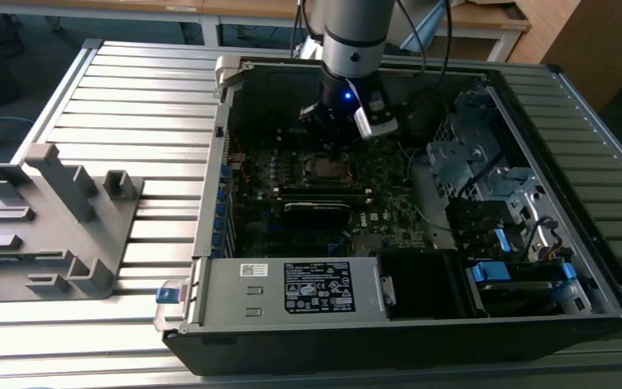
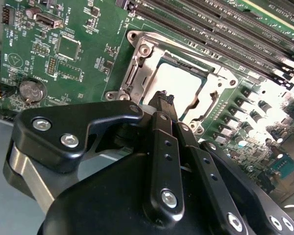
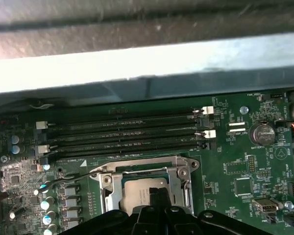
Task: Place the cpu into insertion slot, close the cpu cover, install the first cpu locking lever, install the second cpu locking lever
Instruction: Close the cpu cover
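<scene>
The cpu (image 2: 179, 81) (image 3: 137, 190) lies flat in the insertion slot (image 1: 327, 168) on the green motherboard inside the open computer case. The silver cpu cover (image 2: 137, 66) (image 3: 111, 185) lies down around it, and the chip's metal top shows through the square cut-out. A thin metal lever rod (image 3: 73, 178) sticks out from one corner of the socket. My gripper (image 2: 164, 98) (image 3: 157, 192) (image 1: 338, 134) hovers just over the socket's edge. Its black fingers are pressed together and shut, with nothing between them.
Long black memory slots (image 3: 122, 132) run beside the socket. A coin battery (image 2: 30, 90) (image 3: 262, 132) sits on the board. Case walls (image 1: 224, 162) surround the arm, with a power supply (image 1: 289, 288) and drive bays (image 1: 484, 162). A grey fixture (image 1: 52, 219) stands outside.
</scene>
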